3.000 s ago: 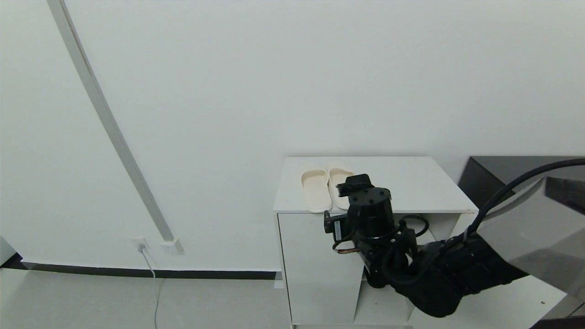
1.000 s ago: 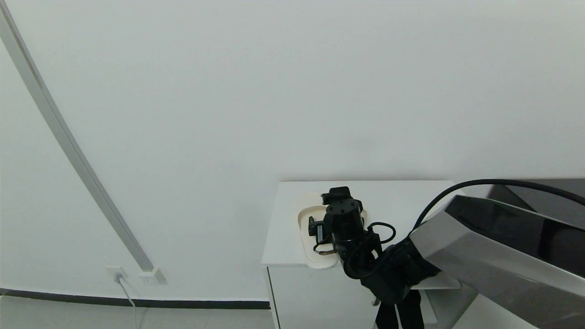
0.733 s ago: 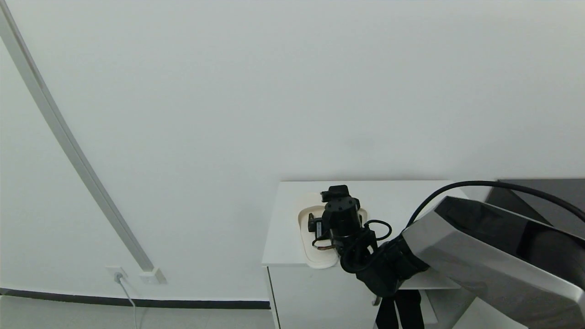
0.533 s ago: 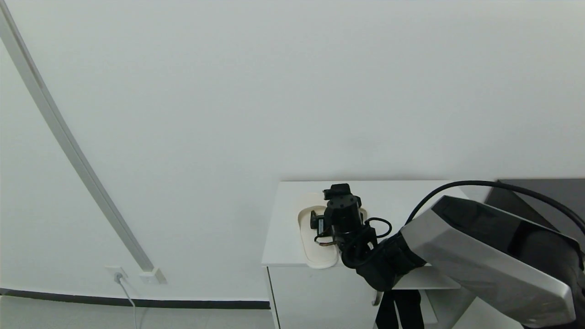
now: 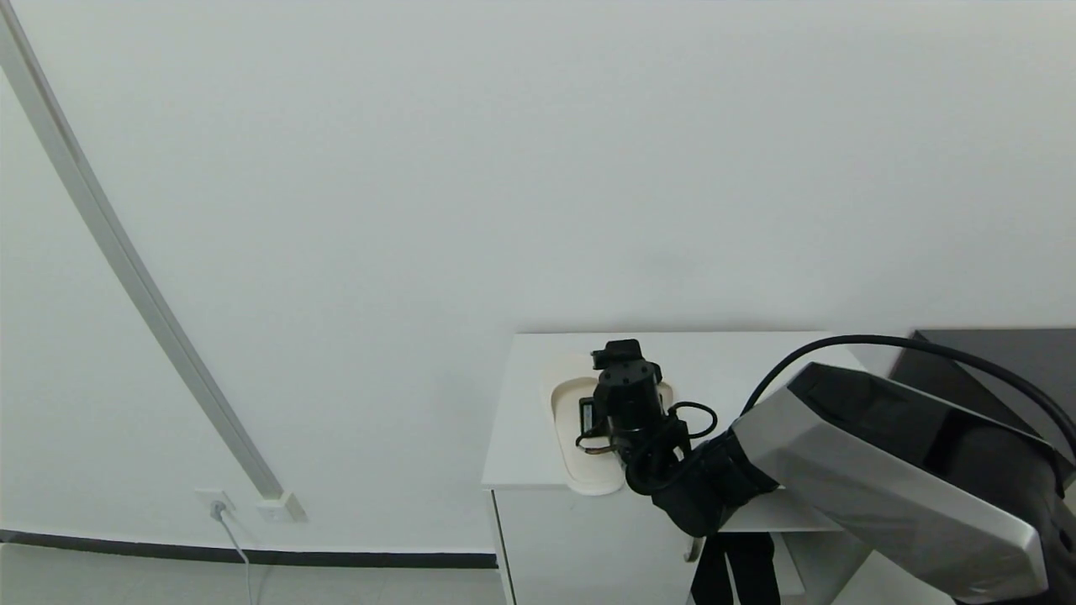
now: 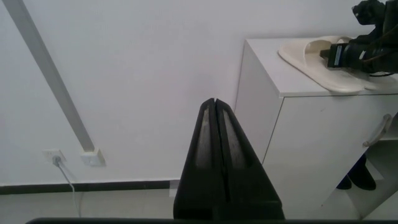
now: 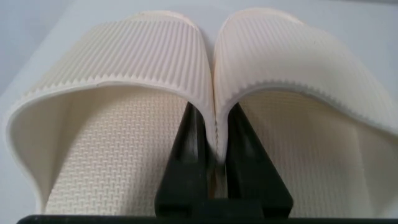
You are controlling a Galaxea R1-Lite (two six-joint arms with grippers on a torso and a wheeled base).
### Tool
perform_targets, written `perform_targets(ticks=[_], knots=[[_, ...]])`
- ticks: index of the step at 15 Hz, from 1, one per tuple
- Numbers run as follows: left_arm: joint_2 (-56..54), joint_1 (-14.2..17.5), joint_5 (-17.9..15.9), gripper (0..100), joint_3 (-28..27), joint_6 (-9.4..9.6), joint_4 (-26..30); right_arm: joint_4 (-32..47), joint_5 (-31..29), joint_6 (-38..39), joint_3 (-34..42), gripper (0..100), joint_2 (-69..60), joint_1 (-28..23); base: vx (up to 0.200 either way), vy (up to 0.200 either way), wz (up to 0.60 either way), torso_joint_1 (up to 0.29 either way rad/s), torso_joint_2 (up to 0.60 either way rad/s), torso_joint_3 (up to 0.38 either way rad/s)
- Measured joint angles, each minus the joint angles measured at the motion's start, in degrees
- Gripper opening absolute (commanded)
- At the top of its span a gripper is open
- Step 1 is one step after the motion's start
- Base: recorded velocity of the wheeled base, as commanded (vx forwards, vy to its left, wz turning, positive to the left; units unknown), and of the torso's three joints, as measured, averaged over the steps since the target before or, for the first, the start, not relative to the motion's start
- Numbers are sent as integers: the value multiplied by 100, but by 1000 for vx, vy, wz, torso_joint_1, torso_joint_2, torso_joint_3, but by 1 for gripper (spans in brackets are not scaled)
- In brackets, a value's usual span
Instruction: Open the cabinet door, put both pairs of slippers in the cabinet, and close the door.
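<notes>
A cream pair of slippers (image 5: 565,420) lies side by side on the front left of the white cabinet's top (image 5: 740,361). My right gripper (image 7: 214,155) has one finger inside each slipper and is shut on their two inner strap edges, pressed together. In the head view the right wrist (image 5: 629,403) covers most of the pair. My left gripper (image 6: 215,134) is shut and holds nothing, low and left of the cabinet (image 6: 298,149). The cabinet's left door (image 5: 580,546) is closed, its handle (image 6: 376,130) at the edge of an open compartment.
Dark shapes (image 6: 359,177) sit inside the open compartment; I cannot tell what they are. Dark furniture (image 5: 992,353) stands right of the cabinet. A slanted wall rail (image 5: 126,260), a socket (image 5: 217,504) and a cable lie to the left.
The head view has shifted since 3 s ago. The right gripper came down from above the cabinet's front edge to the slippers on top, then settled a little deeper into them in the last second.
</notes>
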Motion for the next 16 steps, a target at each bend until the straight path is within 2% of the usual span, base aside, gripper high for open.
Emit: perform_targets(ticks=[5,10,14,16], knots=[[0,5,0,0,0,0,0,-17,0,-204,462,0,-581,-6,0,0,0,0,0,0],[0,5,4,0,0,-4,0,-46,268,-360,1921,0,-2213,27,0,0,0,0,0,0],[0,5,2,0,0,-4,0,-27,884,-354,3235,0,-3566,41,0,0,0,0,0,0],[0,5,0,0,0,-1,0,9,1530,-332,3555,0,-4109,24,0,0,0,0,0,0]])
